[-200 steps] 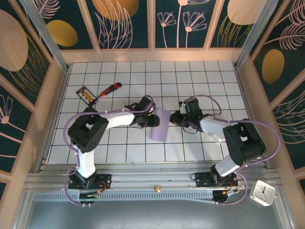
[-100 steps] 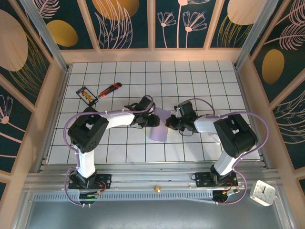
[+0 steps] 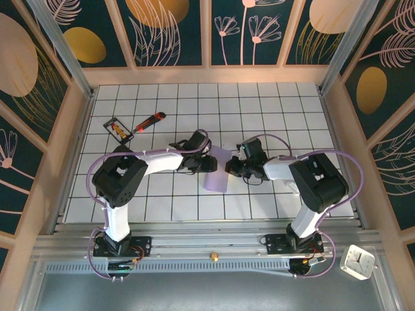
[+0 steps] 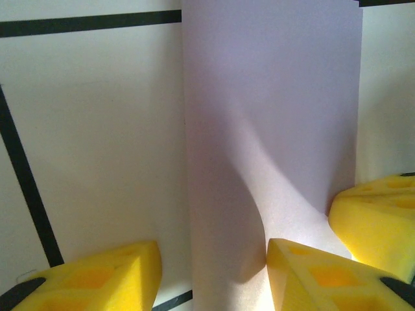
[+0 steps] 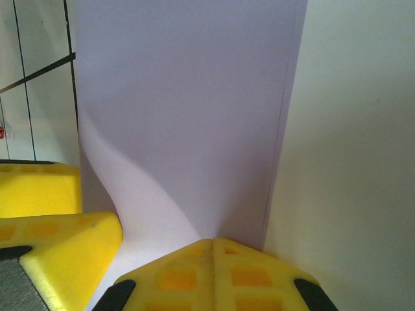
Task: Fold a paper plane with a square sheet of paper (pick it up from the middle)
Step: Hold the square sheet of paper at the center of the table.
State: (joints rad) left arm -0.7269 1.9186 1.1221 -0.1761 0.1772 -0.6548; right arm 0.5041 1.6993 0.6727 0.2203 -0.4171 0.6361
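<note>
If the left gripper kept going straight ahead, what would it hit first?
The lavender paper, already at its fingertips; just past it, probably the right gripper, though depth is unclear.

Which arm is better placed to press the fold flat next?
Right, probably. The right gripper is shut, its joined tips resting on the lavender paper sheet near one long edge, ready to press. The left gripper is open, fingers straddling the opposite edge, seemingly steadying it.
</note>
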